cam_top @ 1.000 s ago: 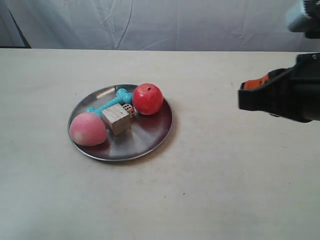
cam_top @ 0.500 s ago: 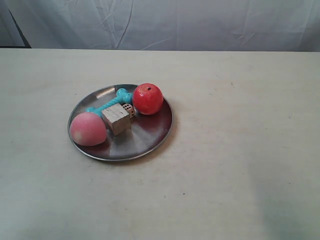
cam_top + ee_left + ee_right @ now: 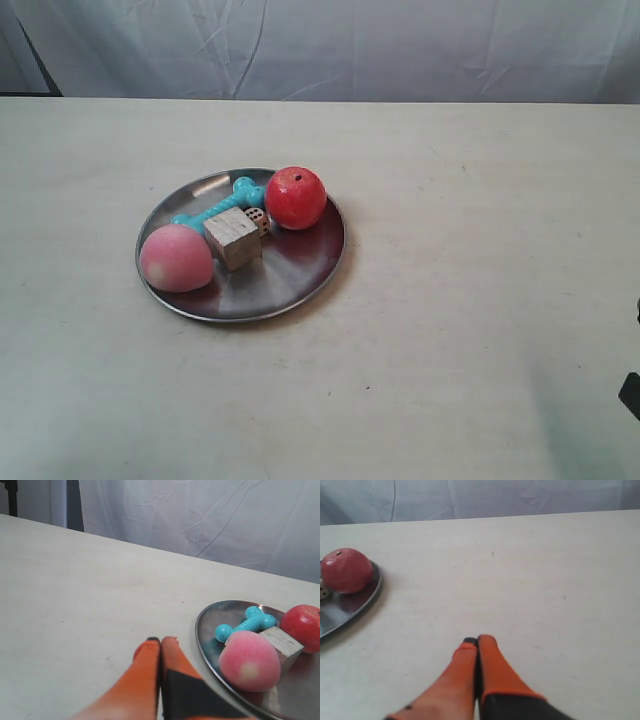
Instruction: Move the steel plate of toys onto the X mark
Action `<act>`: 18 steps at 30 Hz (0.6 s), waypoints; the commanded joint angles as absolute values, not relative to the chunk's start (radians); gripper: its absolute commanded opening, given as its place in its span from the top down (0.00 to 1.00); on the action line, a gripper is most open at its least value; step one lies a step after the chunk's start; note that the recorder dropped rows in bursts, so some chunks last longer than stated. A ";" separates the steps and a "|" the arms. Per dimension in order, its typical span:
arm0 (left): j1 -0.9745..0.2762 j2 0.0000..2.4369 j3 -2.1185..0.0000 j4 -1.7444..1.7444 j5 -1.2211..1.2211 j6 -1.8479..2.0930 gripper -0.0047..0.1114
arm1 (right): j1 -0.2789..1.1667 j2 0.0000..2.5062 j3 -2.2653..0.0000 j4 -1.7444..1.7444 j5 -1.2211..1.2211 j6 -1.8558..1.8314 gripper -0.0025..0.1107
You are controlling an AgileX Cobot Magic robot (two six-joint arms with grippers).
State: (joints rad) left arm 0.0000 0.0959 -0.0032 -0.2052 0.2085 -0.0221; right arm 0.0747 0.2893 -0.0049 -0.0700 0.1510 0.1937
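Presently the plate (image 3: 285, 275) of toys (image 3: 176, 258) rests on the table (image 3: 450, 350), rim well away from the left gripper (image 3: 161, 641); right gripper (image 3: 477, 640) lies farther off. Both jaws pressed together, empty; cross not discernible.

In the exterior view the plate (image 3: 292, 280) lies on the bench (image 3: 480, 250), toward 9 o'clock from the bench's middle. On the plate, the cube (image 3: 233, 238) sits at the centre with the die (image 3: 257, 219) just behind it at 1 o'clock. The far ball (image 3: 296, 197) is by the rim at 1 o'clock, the bone (image 3: 212, 211) at 11, and the near ball (image 3: 176, 258) at 8, beside the cube.
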 commanded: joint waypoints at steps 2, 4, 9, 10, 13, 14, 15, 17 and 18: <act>0.000 0.088 0.000 -0.200 0.202 -0.020 0.96 | 0.070 0.253 0.000 -0.077 0.146 0.145 0.98; 0.000 0.088 0.000 -0.200 0.202 -0.020 0.96 | 0.070 0.220 0.000 -0.069 0.157 0.133 0.98; 0.000 0.088 0.000 -0.200 0.202 -0.020 0.96 | 0.070 0.107 0.000 -0.058 0.269 0.128 0.98; 0.000 0.088 0.000 -0.200 0.202 -0.020 0.96 | 0.070 0.091 0.000 -0.058 0.295 0.128 0.98; 0.000 0.088 0.000 -0.200 0.202 -0.020 0.96 | 0.070 0.052 0.000 -0.058 0.297 0.096 0.98; 0.000 0.088 0.000 -0.200 0.202 -0.020 0.96 | 0.070 0.047 0.000 -0.058 0.297 0.094 0.98; 0.000 0.088 0.000 -0.200 0.202 -0.020 0.96 | 0.070 0.045 0.000 -0.056 0.297 0.094 0.98; 0.000 0.088 0.000 -0.200 0.202 -0.020 0.96 | 0.070 0.045 0.000 -0.023 0.297 0.096 0.98; 0.000 0.088 0.000 -0.200 0.202 -0.020 0.96 | 0.070 0.045 0.000 -0.010 0.297 0.097 0.98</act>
